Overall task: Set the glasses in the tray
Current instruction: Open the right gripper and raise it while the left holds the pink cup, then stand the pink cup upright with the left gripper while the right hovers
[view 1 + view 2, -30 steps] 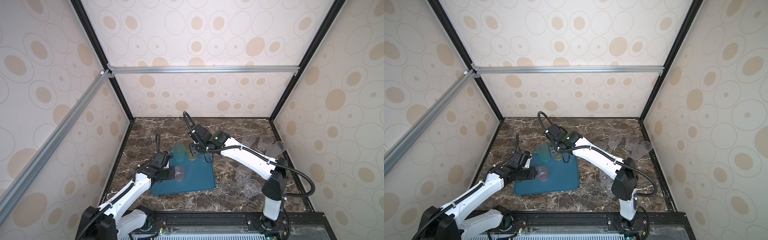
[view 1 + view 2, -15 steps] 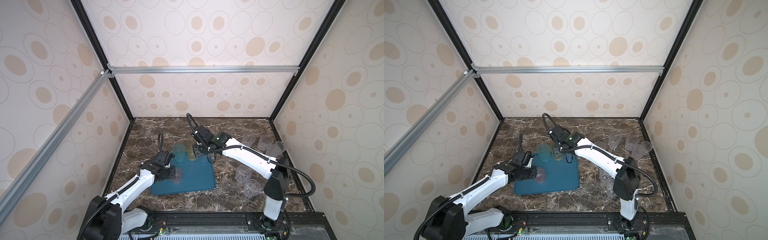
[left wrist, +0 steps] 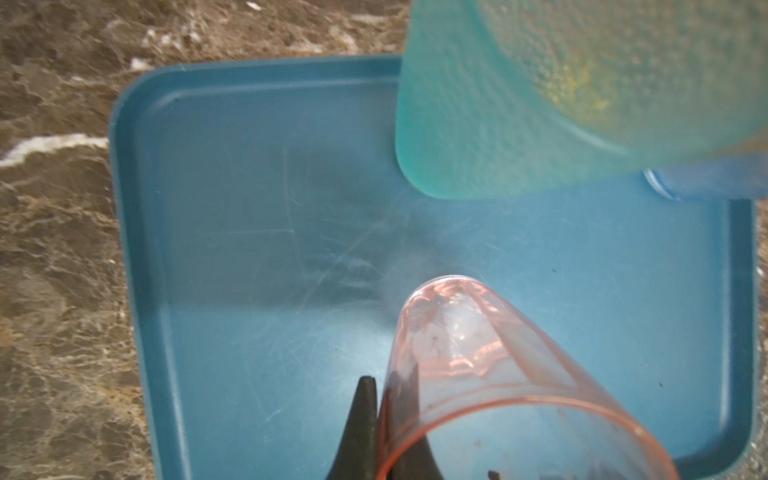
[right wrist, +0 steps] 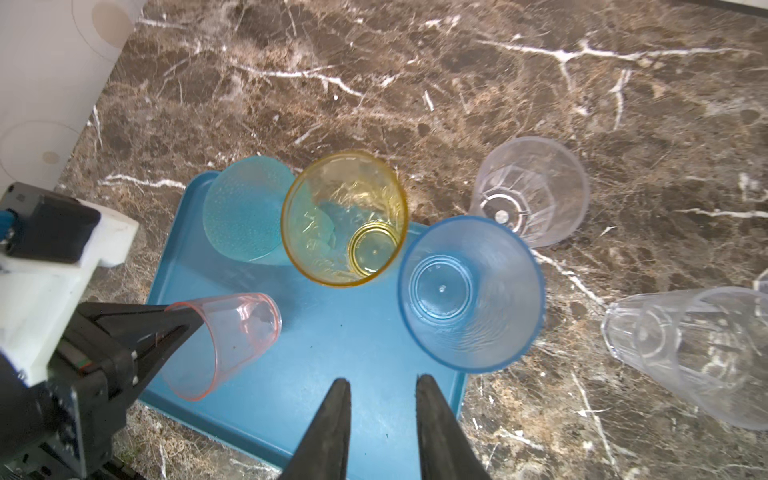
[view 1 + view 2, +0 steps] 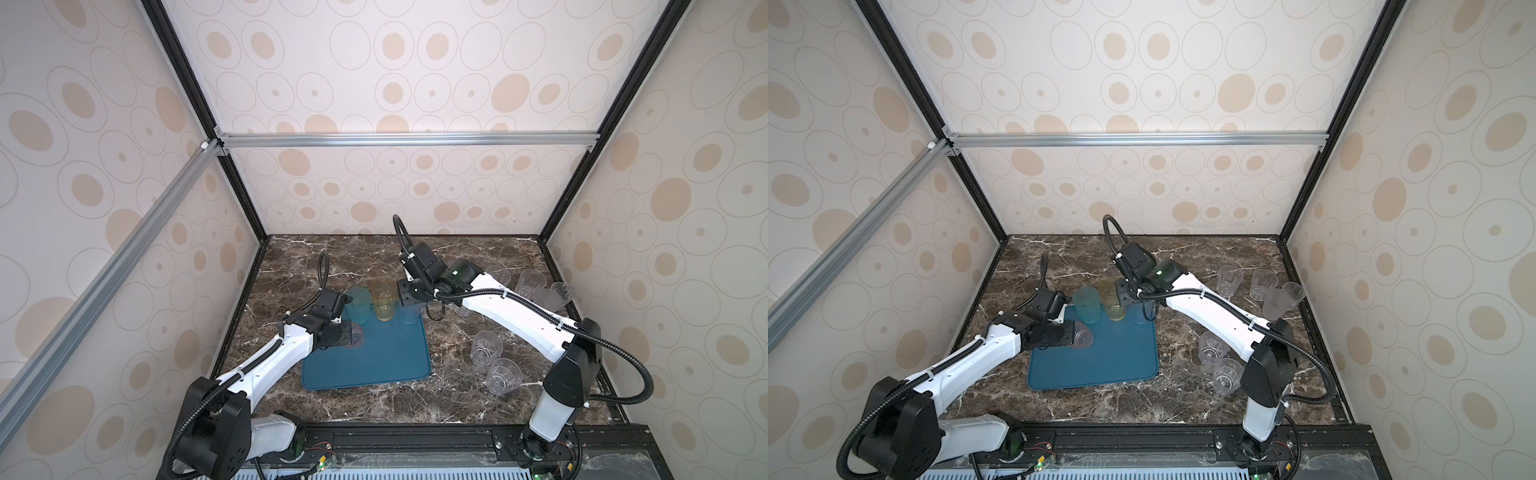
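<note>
- Left of centre in both top views, the left gripper (image 4: 187, 321) has its jaws clamped on the rim of a tinted pink see-through plastic tumbler (image 4: 232, 340), which lies tipped on its side over the left part of the flat rectangular teal-blue plastic tray (image 5: 374, 365).
- That tray sits lower centre on the brown marble tabletop (image 5: 457, 399).
- Along its upper edge, three stand upright: a frosted teal-green tumbler (image 5: 358, 305), a yellow see-through tumbler (image 5: 384, 303) just beside it, then a blue see-through tumbler (image 4: 469, 291) at the upper right corner.
- The right gripper (image 4: 380, 380) hovers near that corner, jaws parted, nothing between them.
- Far right, short clear faceted tumblers (image 5: 484, 347) stand on the marble, off the tray.
</note>
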